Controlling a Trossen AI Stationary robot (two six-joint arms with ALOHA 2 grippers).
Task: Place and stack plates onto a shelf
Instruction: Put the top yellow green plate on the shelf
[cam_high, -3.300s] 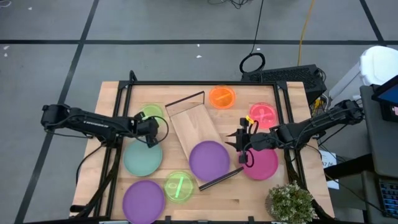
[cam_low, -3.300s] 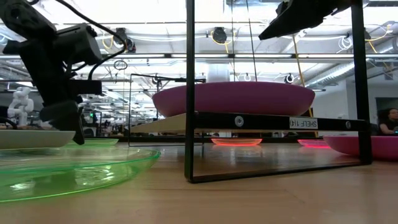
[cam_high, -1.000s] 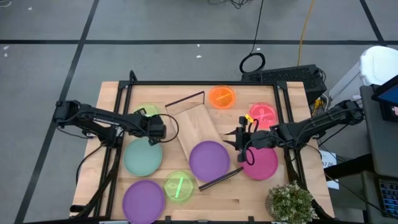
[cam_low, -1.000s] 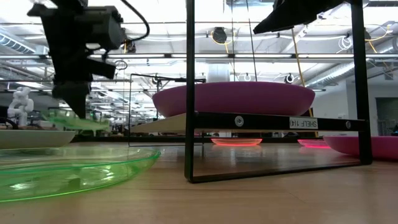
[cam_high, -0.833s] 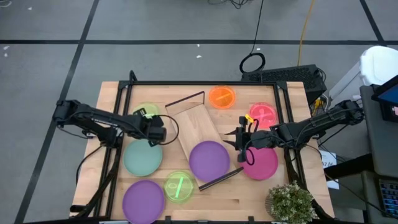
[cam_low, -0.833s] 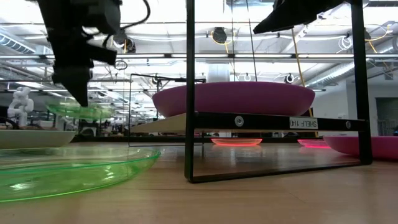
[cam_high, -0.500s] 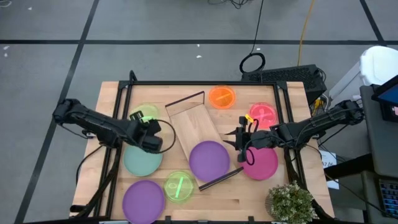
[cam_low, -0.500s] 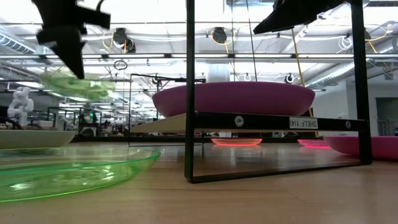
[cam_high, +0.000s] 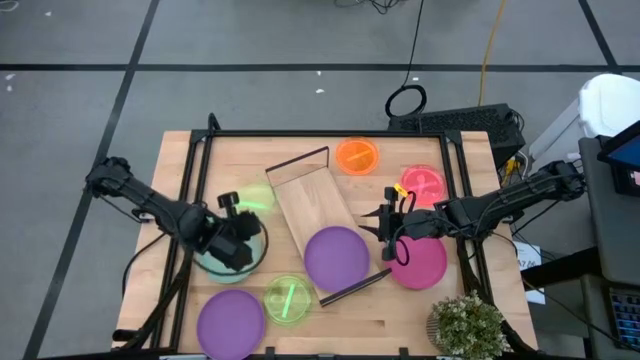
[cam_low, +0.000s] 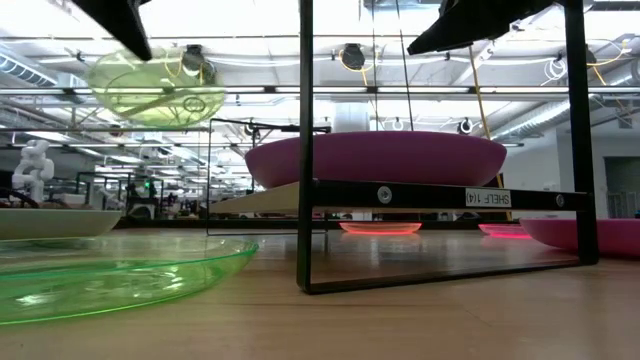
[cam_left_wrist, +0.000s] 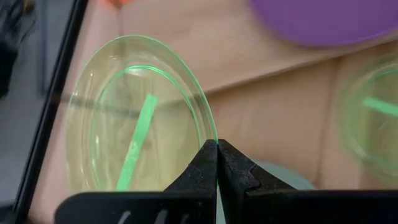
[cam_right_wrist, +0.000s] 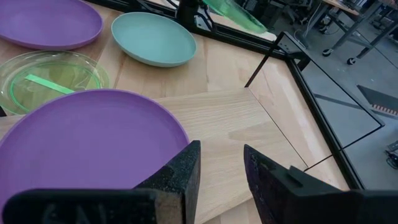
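From above, the left gripper (cam_high: 238, 222) hangs over the teal plate (cam_high: 226, 258) on the table's left side, holding a small green plate (cam_high: 252, 197). A purple plate (cam_high: 336, 256) sits on the near end of the shelf (cam_high: 312, 200), and the right gripper (cam_high: 388, 235) hangs just to its right, beside the magenta plate (cam_high: 420, 262).

The table-level view shows the held plate (cam_low: 157, 86) lifted high above the table, tilted, translucent yellow-green.

The left wrist view shows the fingers (cam_left_wrist: 200, 171) pinching that plate's rim (cam_left_wrist: 210, 127); a bright green divider crosses it.

The right wrist view shows its fingers (cam_right_wrist: 179, 171) slightly apart, gripping nothing, over the shelf board (cam_right_wrist: 239, 134).
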